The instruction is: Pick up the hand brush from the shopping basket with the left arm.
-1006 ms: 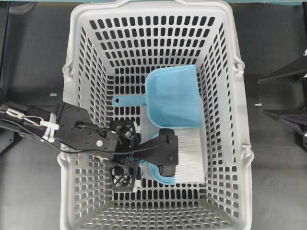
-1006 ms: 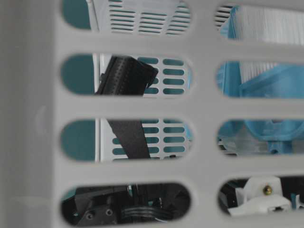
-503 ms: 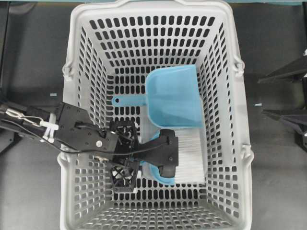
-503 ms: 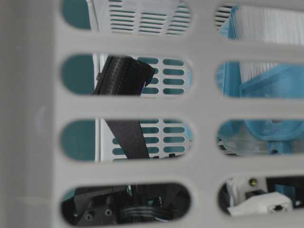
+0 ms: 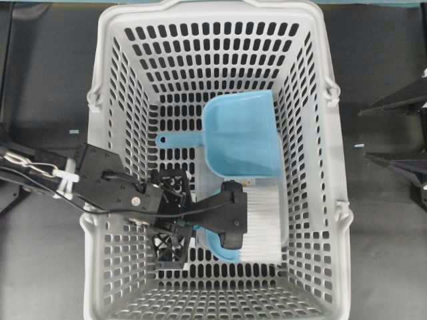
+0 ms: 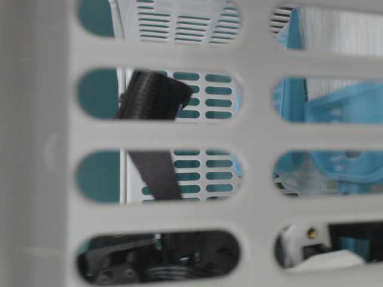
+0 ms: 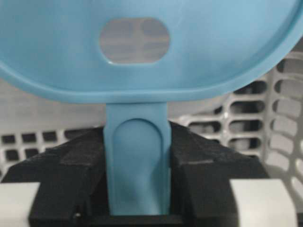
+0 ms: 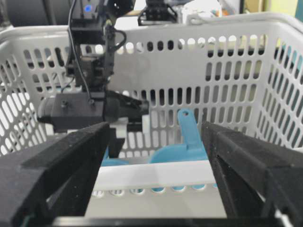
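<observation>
The hand brush [image 5: 262, 223], blue with white bristles, lies in the light-grey shopping basket [image 5: 107, 87] just in front of a blue dustpan. My left gripper [image 5: 200, 221] reaches in over the basket's left wall. In the left wrist view the black fingers [image 7: 75, 161] press both sides of the brush's blue handle [image 7: 137, 161], so the left gripper [image 7: 137, 142] is shut on it. The wrist camera block hides the grip from overhead. My right gripper [image 8: 154, 156] stands open outside the basket, level with its rim, with nothing between its fingers.
The blue dustpan [image 5: 241, 137] sits mid-basket, its thin handle pointing left, touching or nearly touching the bristles. The basket's slotted walls [image 6: 179, 134] surround the left arm closely. Dark tabletop [image 5: 47, 80] lies on both sides of the basket.
The left gripper's jaws have closed onto the brush handle. The brush has shifted slightly to the left. The right gripper has not moved.
</observation>
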### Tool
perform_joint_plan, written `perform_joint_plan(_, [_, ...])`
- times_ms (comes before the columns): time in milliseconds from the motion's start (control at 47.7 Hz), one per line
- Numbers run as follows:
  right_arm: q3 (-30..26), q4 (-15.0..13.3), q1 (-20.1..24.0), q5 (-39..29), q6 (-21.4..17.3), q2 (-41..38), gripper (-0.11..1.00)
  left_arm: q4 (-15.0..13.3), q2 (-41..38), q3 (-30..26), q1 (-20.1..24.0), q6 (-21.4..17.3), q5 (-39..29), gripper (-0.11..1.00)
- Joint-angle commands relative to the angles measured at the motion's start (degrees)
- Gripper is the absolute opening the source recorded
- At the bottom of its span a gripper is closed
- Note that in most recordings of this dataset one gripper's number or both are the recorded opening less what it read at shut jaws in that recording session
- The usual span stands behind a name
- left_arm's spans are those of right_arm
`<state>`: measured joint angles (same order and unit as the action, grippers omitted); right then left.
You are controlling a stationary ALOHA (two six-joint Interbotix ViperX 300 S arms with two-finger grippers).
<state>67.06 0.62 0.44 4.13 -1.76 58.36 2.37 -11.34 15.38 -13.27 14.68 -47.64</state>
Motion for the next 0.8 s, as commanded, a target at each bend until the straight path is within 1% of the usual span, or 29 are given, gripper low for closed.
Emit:
perform_joint_plan(0, [-0.53,0.18,-0.09,0.35,0.00,-0.26,0.75,0.18,3.60,-2.02,-0.26,0.26,-1.58,0.24])
perform_joint_plan(105, [-0.53,0.18,-0.09,0.53,0.00,-0.26,0.75,0.18,6.59,-4.39,-0.18,0.18,-5.71,0.24])
perform_joint_plan(273, [-0.53,0.18,-0.09,0.62,-0.09,-0.09,0.75,0.18,11.16,-10.90,-0.18,0.18,-15.12,0.24])
perform_joint_plan(335, [-0.53,0.18,-0.09,0.62,0.00,0.00,0.75,0.18,12.13,-13.80,-0.18,0.09,-19.42,0.24])
perform_joint_plan(482, [-0.62,0.18,-0.09,0.26,0.00,0.62,0.75,0.18,12.66,-22.59,-0.18,0.18,-30.50,0.24])
perform_joint_plan(545, [-0.62,0.18,-0.09,0.26,0.00,0.70,0.75,0.18,12.39,-25.66,-0.18,0.35,-33.75,0.24])
perform_joint_plan(608, [-0.70,0.18,-0.09,0.26,0.00,0.70,0.75,0.18,11.34,-28.56,-0.18,0.35,-36.74,0.24])
perform_joint_plan(671, [-0.70,0.18,-0.09,0.26,0.00,0.79,0.75,0.18,10.37,-30.15,-0.18,0.18,-38.41,0.24])
perform_joint_plan(776, [-0.70,0.18,-0.09,0.44,0.00,0.79,0.75,0.18,9.58,-30.50,-0.18,-0.26,-38.67,0.24])
